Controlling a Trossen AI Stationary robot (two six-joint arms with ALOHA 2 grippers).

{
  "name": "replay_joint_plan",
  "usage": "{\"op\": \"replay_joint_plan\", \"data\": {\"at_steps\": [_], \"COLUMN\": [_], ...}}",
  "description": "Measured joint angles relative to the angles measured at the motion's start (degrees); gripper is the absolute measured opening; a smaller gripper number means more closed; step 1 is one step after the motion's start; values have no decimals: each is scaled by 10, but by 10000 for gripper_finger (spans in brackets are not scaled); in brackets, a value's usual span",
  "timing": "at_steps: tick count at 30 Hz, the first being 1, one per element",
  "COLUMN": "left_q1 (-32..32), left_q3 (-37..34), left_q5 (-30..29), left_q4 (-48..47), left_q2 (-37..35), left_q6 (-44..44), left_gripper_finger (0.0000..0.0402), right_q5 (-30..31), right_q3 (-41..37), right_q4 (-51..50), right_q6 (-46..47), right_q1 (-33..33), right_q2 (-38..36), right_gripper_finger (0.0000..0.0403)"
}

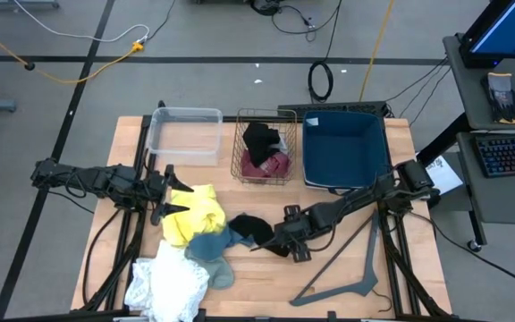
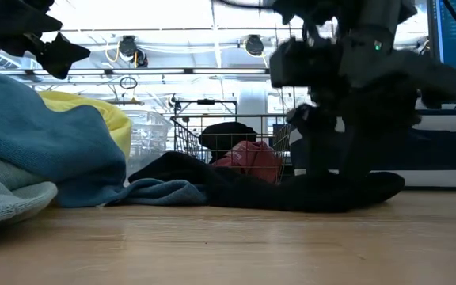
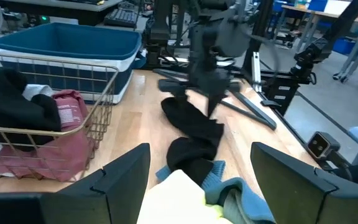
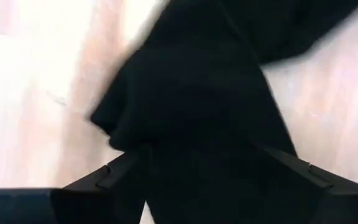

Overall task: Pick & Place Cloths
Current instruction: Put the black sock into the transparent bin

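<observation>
A black cloth [image 1: 250, 229] lies flat on the table beside a pile of yellow [image 1: 197, 213], teal-blue [image 1: 209, 250], white [image 1: 164, 284] and light grey [image 1: 224, 275] cloths. My right gripper [image 1: 274, 241] is down on the black cloth's right end, open, with cloth filling the gap between its fingers [image 4: 205, 155]. My left gripper [image 1: 178, 197] hovers open above the yellow cloth [image 3: 179, 193], touching nothing. Another black cloth [image 1: 259, 139] and a maroon-pink cloth [image 1: 274, 165] lie in the wire basket [image 1: 240, 170]. My right gripper comes at the black cloth from above, pointing down, its open fingers [image 4: 107, 177] standing either side of a bunched part [image 4: 185, 106] of the cloth's right end. The cloth lies on the table [image 2: 323, 190], not lifted. One layer or several, I cannot tell.
At the far edge stand a clear plastic bin [image 1: 186, 131], the wire basket and a dark blue bin [image 1: 345, 148]. A grey hanger [image 1: 351, 275] lies near the table's right near corner. Bare wood [image 1: 266, 286] shows between the pile and the hanger.
</observation>
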Motion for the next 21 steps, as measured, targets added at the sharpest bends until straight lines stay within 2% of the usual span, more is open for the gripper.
{"op": "replay_joint_plan", "data": {"at_steps": [6, 11, 15, 21], "left_q1": [0, 0, 0, 0], "left_q3": [0, 0, 0, 0], "left_q5": [7, 7, 7, 7], "left_q4": [8, 11, 39, 72], "left_q2": [0, 0, 0, 0], "left_q6": [0, -13, -14, -13], "left_gripper_finger": [282, 282, 282, 282], "right_q5": [-1, 2, 0, -1], "right_q3": [-41, -59, -60, -64], "right_q4": [38, 55, 61, 59], "right_q6": [34, 52, 22, 1], "right_q1": [-4, -7, -7, -22], "right_q2": [-3, -4, -7, -39], "right_gripper_finger": [177, 89, 16, 5]}}
